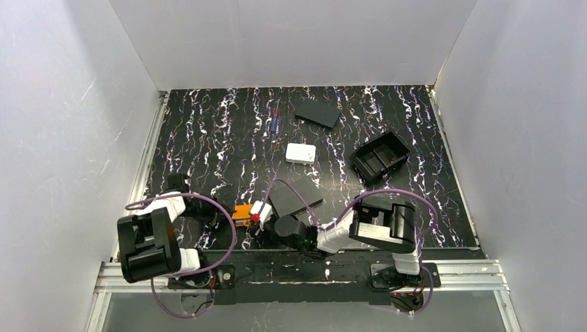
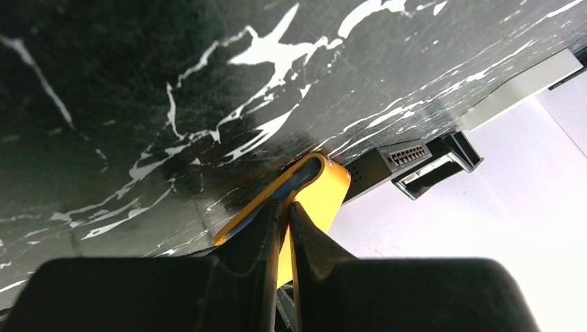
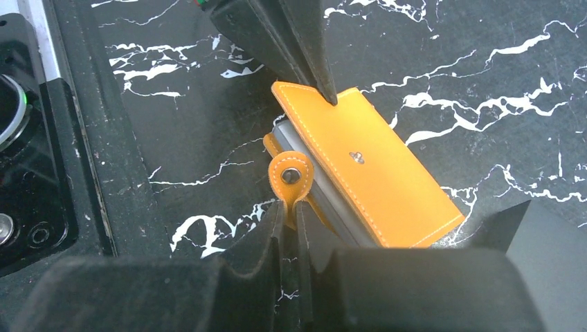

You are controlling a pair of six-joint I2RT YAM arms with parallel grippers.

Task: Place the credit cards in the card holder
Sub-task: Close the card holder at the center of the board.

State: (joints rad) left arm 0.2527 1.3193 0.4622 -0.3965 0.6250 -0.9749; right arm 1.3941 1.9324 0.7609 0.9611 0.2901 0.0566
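1. Card holder [image 1: 242,213]: it's found at the near edge of the table [image 1: 208,131], a bit left of centre, caught between the two arms.
2. It looks to be made of stitched orange leather or faux leather. It's flat and rectangular, with a pale grey block tucked inside and a small metal stud on the flap.
3. It's probably light, with bendy flaps and a stiffer core.
4. The left fingers [image 2: 311,242] are closed almost fully on the thin edge of the orange flap.
5. The right fingers [image 3: 259,242] are nipped nearly shut on the strap of the round clasp tab [image 3: 291,176].
6. The tab is judged a floppy handle that's likely to twist. Flap edges are better taken hold of and pulled gently, since smooth leather could slip.
7. Whether any cards are inside can't be told.
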